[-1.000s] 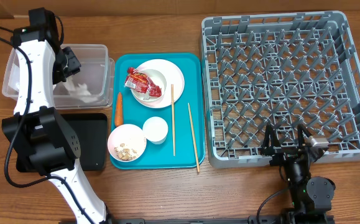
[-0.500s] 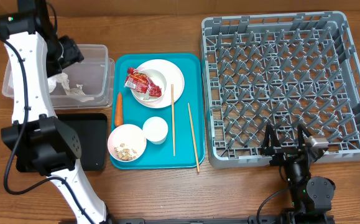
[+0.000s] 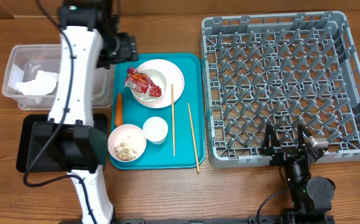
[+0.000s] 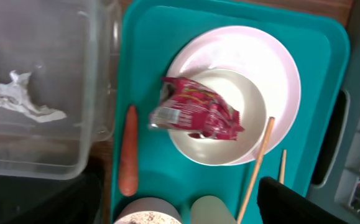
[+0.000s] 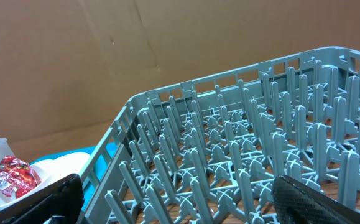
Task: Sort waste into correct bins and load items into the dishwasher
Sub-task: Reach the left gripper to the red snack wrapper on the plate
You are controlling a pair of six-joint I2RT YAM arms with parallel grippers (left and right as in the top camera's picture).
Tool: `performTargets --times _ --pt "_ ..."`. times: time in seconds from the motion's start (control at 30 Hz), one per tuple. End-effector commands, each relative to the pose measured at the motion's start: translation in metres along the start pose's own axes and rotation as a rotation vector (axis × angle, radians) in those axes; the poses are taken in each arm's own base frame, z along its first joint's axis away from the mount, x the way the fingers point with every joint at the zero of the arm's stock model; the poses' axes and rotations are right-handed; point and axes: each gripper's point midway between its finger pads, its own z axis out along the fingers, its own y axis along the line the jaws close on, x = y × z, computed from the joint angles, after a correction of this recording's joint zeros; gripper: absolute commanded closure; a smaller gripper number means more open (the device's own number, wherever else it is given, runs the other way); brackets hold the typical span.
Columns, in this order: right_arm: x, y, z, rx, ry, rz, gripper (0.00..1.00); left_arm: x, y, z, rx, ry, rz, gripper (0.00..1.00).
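Wooden table (image 3: 167, 193), brown grain, bare along near edge. Resting directly on it, referenced to teal tray (image 3: 189, 74) near centre:
- clear tub (image 3: 24, 55) just left of tray, far end, walls close beside tray rim.
- black tray (image 3: 36, 143) left of tray, near end.
- grey dish rack (image 3: 273, 17) just right of tray, narrow gap between.

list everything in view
dish rack: 1, grey, right
teal tray: 1, teal, centre
tub: 1, clear, far left
black tray: 1, black, near left
napkin: 1, white, in tub
plate: 1, white, teal tray
bowls: 2, white, one on plate, one nearer
wrapper: 1, red, plate's bowl
scraps: some, beige, nearer bowl
cup: 1, white, beside it
carrot: 1, orange, teal tray's left
chopsticks: 2, wooden, teal tray's right
left pincer: 1, black, open, teal tray's corner
right pincer: 1, black, open by rack
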Motion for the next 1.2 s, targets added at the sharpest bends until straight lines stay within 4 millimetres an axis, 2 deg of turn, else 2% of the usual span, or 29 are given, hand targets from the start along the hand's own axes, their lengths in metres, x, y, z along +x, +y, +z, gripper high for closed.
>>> performTargets --times 0.0,0.17,0.37,0.7,0.83,0.93,0.97,1.0,1.03,1.17 --pt "0.002 -0.003 0.0 0.011 -0.004 0.003 0.0 -0.002 -0.007 -0.012 -0.072 -0.058 0.083 0.2" --pt "0.002 -0.003 0.0 0.011 -0.004 0.004 0.0 -0.004 -0.012 -0.003 -0.095 -0.058 0.115 0.22" --pt "0.002 -0.003 0.0 0.011 -0.004 0.003 0.0 -0.005 -0.011 0.022 -0.109 -0.013 0.146 0.24" --pt "0.002 -0.003 0.0 0.011 -0.004 0.003 0.0 0.005 -0.002 0.109 -0.147 0.167 0.204 0.25" --pt "0.002 -0.003 0.0 0.011 -0.004 0.003 0.0 0.009 0.0 0.132 -0.154 0.206 0.211 0.27" --pt "0.002 -0.003 0.0 0.011 -0.004 0.003 0.0 0.01 0.001 0.14 -0.156 0.217 0.21 0.3" --pt "0.002 -0.003 0.0 0.011 -0.004 0.003 0.0 0.01 0.001 0.141 -0.157 0.218 0.21 0.32" --pt "0.002 -0.003 0.0 0.011 -0.004 0.003 0.0 0.01 0.001 0.142 -0.157 0.217 0.211 0.41" --pt "0.002 -0.003 0.0 0.011 -0.004 0.003 0.0 0.01 0.0 0.142 -0.157 0.216 0.21 0.46" --pt "0.002 -0.003 0.0 0.011 -0.004 0.003 0.0 0.009 0.002 0.141 -0.163 0.215 0.211 0.75"
